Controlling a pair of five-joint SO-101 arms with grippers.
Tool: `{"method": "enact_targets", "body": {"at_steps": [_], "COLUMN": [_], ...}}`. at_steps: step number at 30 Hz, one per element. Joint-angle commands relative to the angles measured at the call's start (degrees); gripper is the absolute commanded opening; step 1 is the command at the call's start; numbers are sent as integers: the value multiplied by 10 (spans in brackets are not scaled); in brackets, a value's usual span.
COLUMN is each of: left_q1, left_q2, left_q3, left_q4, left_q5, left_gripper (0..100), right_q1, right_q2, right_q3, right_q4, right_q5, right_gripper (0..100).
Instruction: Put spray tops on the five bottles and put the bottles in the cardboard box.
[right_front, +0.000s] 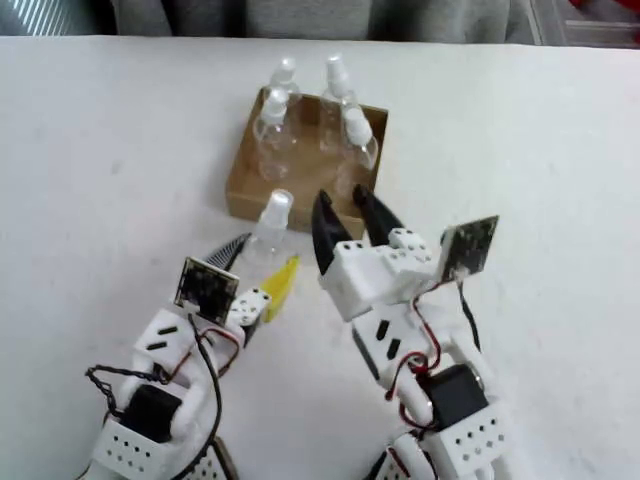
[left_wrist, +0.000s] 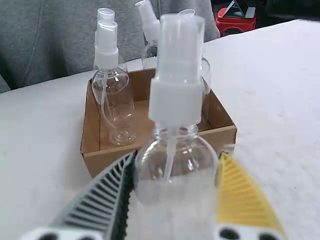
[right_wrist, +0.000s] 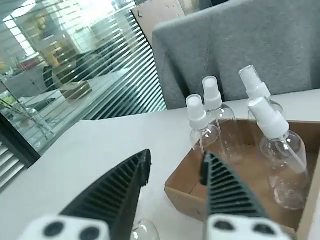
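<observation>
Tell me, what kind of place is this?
Likely an office or small lab, not a factory: slatted blinds, a plain white table, and two small desktop arms, the left end effector holding a bottle.

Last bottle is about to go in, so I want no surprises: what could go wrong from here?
1. The bottle in the left gripper is outside the near wall of the cardboard box; carried low, it could catch that wall.
2. Four bottles stand in the box, so the fifth might knock one over.
3. The open right gripper hovers close beside; the arms could collide.
</observation>
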Motion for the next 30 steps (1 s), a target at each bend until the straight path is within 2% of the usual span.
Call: {"method": "enact_targets", "body": {"at_steps": [1,13,21,30], "left_q1": [-7,-17,-16,-15], "left_q2": [-9,-9,-9,-9], "left_q3": [-4,-4,-4,-4], "left_q4": [-9,-9,-9,-9], "left_q5": [-4,-2,-2,-2], "left_gripper": [22,22,22,22], "right_q1": [8,-14,-56,-54], "right_q2": [53,182,196,196], "right_q3": [-11,-18,-18,-18], "right_q4": [-45,-124,-145,-145], "right_q5": [4,4,4,9], "right_gripper": [12,16,17,18]}}
